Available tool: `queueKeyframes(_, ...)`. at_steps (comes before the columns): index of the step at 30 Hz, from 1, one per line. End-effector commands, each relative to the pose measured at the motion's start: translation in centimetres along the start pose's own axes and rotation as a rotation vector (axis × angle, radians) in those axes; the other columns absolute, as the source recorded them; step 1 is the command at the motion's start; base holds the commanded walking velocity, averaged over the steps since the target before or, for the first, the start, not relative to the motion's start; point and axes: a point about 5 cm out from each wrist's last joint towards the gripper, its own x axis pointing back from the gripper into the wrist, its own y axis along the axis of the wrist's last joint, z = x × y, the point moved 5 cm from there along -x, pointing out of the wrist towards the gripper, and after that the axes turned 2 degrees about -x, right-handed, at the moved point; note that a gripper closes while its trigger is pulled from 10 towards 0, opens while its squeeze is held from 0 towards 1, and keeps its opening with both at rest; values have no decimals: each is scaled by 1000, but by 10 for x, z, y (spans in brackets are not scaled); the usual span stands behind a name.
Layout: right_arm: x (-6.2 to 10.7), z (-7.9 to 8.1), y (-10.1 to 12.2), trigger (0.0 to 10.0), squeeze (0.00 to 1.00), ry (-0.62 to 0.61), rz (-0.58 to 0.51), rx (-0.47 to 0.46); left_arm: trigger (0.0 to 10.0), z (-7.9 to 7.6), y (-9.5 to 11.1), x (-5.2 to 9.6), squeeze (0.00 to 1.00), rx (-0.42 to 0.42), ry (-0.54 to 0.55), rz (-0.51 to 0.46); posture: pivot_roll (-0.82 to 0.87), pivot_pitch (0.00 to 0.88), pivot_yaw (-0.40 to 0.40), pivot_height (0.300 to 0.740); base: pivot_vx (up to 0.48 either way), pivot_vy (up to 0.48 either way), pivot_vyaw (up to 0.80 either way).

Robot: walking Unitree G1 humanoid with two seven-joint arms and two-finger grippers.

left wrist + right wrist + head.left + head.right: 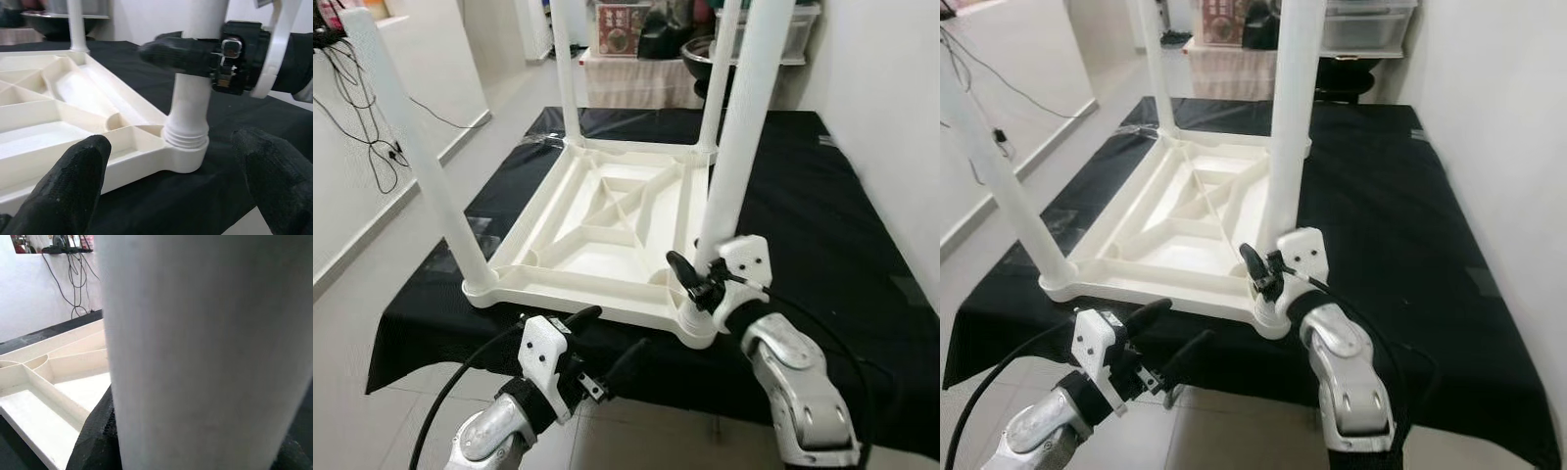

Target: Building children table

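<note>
In the left eye view an upturned white plastic children's table top [597, 230] lies on a black cloth [822, 215] that covers a low platform, its ribbed underside facing up, with four white legs standing up from its corners: the near left leg [416, 147] leaning outward, two far legs [566, 73] by the far edge, and the near right leg [739, 127] rising from the corner socket [697, 318] nearest the robot. The right gripper [697, 277] is closed around the base of that near right leg just above the socket, one black finger showing on the leg's left side. The left gripper [612, 338] hovers in front of the table top's near edge, lower and to the left, its two black fingers spread apart and holding nothing. Black cables [357, 108] hang on the white wall at the left, and boxes and a dark bowl [705, 54] stand beyond the platform. The right eye view gives the same layout, with the right gripper [1265, 272] clamped at the foot of the leg [1291, 117]. In the left wrist view the two black fingertips [68, 191] stand wide apart, and between them sits the threaded corner socket [188, 147] with the right gripper's black finger [176, 51] wrapped on the leg above it. In the right wrist view the white leg [205, 352] sits pressed between the fingers, a black pad [98, 435] touching its side, and the ribbed table top [54, 382] lies beyond
</note>
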Motion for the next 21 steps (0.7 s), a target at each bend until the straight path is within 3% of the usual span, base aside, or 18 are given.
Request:
queueKeyframes(1,0,-2,-39,10000,0,-39,162,-77,10000,1,-6,1,0,13,1,25,-75,147,32,740,0,0,0)
queueKeyframes(2,-5,-3,-30,10000,267,-42,131,-98,10000,0,-6,0,0,15,2,25,-77,146,31,740,0,0,0)
queueKeyframes(4,-5,-3,-30,10000,267,-42,131,-98,10000,0,-6,0,0,15,2,25,-77,146,31,740,0,0,0)
queueKeyframes(5,-7,-1,-26,10000,1000,-16,117,-117,10000,0,-6,0,0,16,1,24,-79,146,30,740,0,0,0)
queueKeyframes(9,-14,2,-11,10000,1000,71,63,-134,10000,0,-6,-2,0,21,-5,23,-85,145,30,740,0,0,0)
queueKeyframes(10,-20,5,7,10000,1000,221,6,-124,10000,-2,-6,-3,0,25,-9,22,-84,146,28,740,0,0,0)
queueKeyframes(11,-20,5,7,10000,1000,221,6,-124,10000,-2,-6,-3,0,25,-9,22,-84,146,28,740,0,0,0)
queueKeyframes(12,-18,11,13,10000,1000,331,-11,-99,10000,-2,-6,-4,0,26,-11,21,-83,145,27,740,0,0,0)
queueKeyframes(13,-10,22,18,10000,78,498,-13,-55,10000,-3,-6,-5,0,27,-13,21,-74,145,20,740,0,0,0)
queueKeyframes(14,-3,29,20,10000,78,606,-5,-27,10000,-4,-6,-5,0,27,-13,21,-74,145,20,740,0,0,0)
queueKeyframes(15,2,33,21,10000,0,696,0,21,10000,-4,-6,-5,0,28,-13,20,-68,146,20,740,0,0,0)
queueKeyframes(21,-1,33,26,10000,0,806,4,57,10000,-5,-6,-4,0,29,-9,20,-58,147,17,740,0,0,0)
